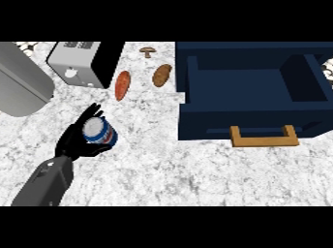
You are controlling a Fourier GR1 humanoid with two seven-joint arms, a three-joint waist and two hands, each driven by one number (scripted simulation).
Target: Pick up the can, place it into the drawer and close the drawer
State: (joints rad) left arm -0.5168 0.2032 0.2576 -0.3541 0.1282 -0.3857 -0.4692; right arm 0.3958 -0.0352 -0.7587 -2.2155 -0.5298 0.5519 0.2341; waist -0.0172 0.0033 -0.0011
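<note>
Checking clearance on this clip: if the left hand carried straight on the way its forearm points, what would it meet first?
Probably the orange sausage-like food ahead of the left hand, which is open round the can; the toaster stands just left of that line. Heights are unclear.

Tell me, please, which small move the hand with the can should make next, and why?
Probably close the fingers on the can, then carry it right toward the open drawer. The left hand is still open round the can at the counter's left, while the drawer stands open at the right with nothing visible inside.
</note>
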